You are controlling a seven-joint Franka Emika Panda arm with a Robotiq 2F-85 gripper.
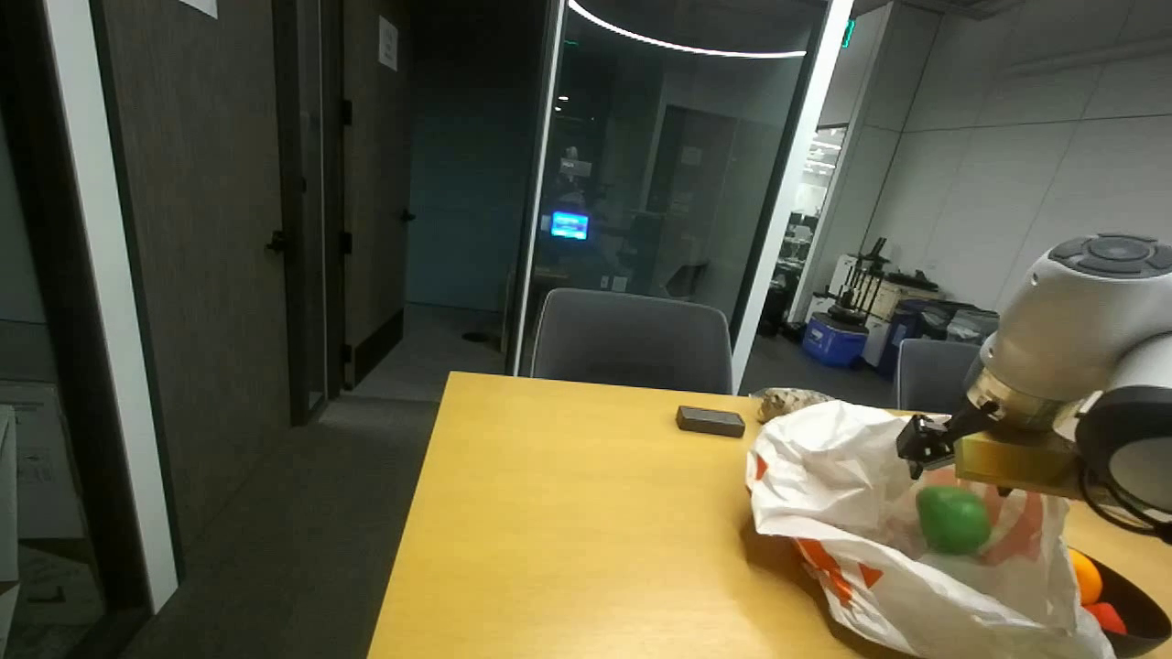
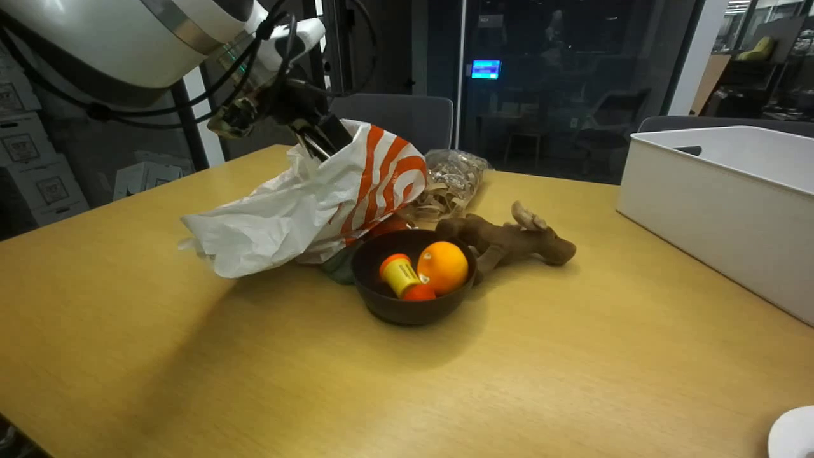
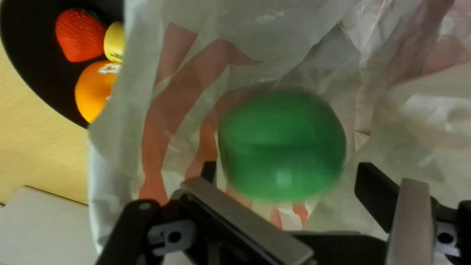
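Note:
A green rounded object (image 3: 283,147), blurred in the wrist view, lies between and beyond my fingertips with a gap on either side. My gripper (image 3: 289,173) is open around that gap and does not grip it. Behind the object spreads the inside of a white plastic bag (image 3: 415,147) with orange-red print. In an exterior view the green object (image 1: 952,519) is just below my gripper (image 1: 929,448), within the bag's mouth. The bag (image 2: 280,216) hides the object in an exterior view, where my fingers (image 2: 331,130) reach its upper opening.
Against the bag stands a dark bowl (image 2: 407,312) holding an orange (image 2: 443,267), a small yellow tub (image 2: 399,275) and a red strawberry (image 3: 79,35). A brown plush moose (image 2: 509,242), a clear packet (image 2: 451,181), a dark block (image 1: 710,421) and a white bin (image 2: 712,210) surround it.

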